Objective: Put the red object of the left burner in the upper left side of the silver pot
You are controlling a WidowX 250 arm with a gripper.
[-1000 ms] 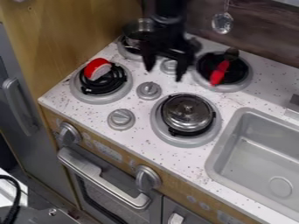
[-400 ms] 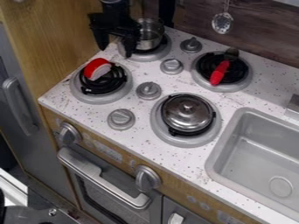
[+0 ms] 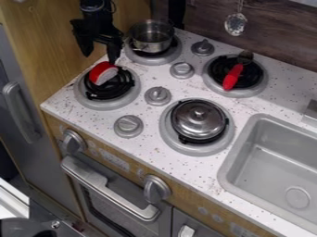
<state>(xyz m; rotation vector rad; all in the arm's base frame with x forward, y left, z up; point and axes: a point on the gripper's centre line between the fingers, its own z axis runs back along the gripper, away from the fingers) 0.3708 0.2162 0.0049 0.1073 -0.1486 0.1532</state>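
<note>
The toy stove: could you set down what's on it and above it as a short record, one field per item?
red object: pale on one face, lying on the left burner
red object point
left burner: black grate, grey ring
silver pot: open-topped, on the back-left burner
black gripper: above the red object, jaws apart, nothing between them
red-handled utensil: on the back-right burner
metal lid: on the front-right burner
sink: right of the burners

Black gripper [image 3: 99,59] — near the red object [image 3: 101,71]
</note>
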